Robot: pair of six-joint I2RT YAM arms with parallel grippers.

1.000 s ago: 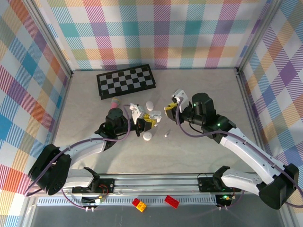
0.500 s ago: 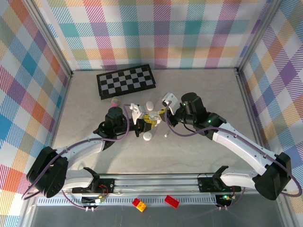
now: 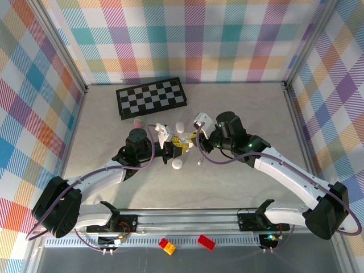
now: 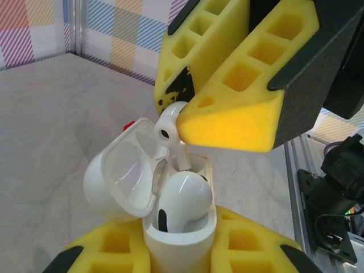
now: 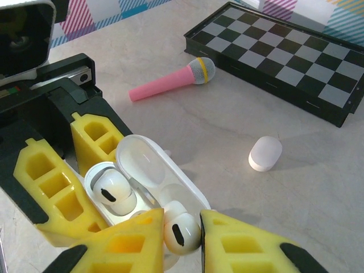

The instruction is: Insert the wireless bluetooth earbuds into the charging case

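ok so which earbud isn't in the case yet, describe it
From the chessboard, come forward to the open white case clamped in the left end effector. One earbud sits seated inside; the other earbud is pinched in the right end effector, stem pointing down into the case.

From my feed I see a pale marbled table (image 3: 256, 108) boxed in on three sides by walls (image 3: 182, 40) of pastel plaid, with metal posts (image 3: 67, 51) at the back corners. A rail (image 3: 187, 219) runs along the near edge. Light is even, shadows soft.
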